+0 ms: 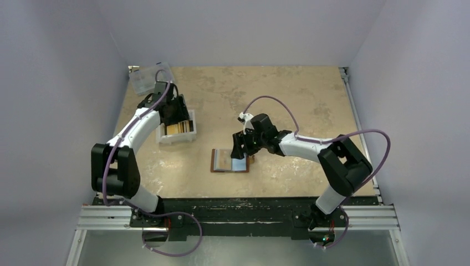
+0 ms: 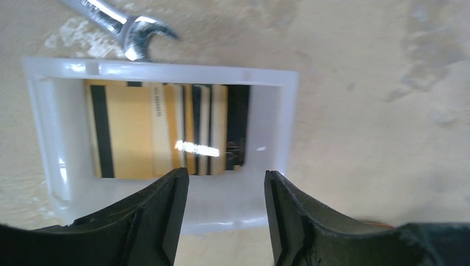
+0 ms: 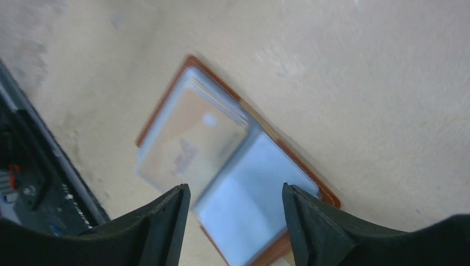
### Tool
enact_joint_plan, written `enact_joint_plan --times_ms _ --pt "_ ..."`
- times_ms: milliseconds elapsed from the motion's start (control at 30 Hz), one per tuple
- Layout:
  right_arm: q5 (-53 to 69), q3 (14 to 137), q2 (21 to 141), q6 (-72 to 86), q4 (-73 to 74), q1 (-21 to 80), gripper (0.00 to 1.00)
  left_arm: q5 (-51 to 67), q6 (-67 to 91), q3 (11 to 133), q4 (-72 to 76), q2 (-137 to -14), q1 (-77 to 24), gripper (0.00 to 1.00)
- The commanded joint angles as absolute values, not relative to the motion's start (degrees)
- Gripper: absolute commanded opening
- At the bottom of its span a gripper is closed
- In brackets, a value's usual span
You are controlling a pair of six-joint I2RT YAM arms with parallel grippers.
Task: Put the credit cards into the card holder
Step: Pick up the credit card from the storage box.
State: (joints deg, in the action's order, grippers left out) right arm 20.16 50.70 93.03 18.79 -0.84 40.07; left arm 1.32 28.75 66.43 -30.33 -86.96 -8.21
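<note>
Pale walls (image 1: 233,27) ring a beige table (image 1: 299,94) bearing the card holder (image 1: 230,161).

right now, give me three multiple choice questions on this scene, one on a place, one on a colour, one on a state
1. Where is the stack of credit cards?
A) on the bare tabletop
B) in the white tray
C) on a plate

2. What colour is the outer rim of the card holder?
A) green
B) black
C) brown

3. How is the card holder?
A) lying open
B) snapped shut
C) standing on edge

Answers:
1 B, the left wrist view shows them inside the tray's walls.
2 C, a brown edge frames the inner sleeves.
3 A, both inner pages face up on the table.
</note>
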Motion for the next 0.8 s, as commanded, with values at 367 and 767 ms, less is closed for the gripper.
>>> enact_joint_plan --times_ms 367,767 --pt "0.5 46.9 93.3 22.4 7.2 31.0 0.68 -17.1 18.7 69.1 -34.3 -98.8 -8.0 0.60" --pt "0.6 49.5 89.2 19.2 8.7 27.6 0.70 -14.7 20.4 69.6 -31.2 -109.1 -8.0 0.66"
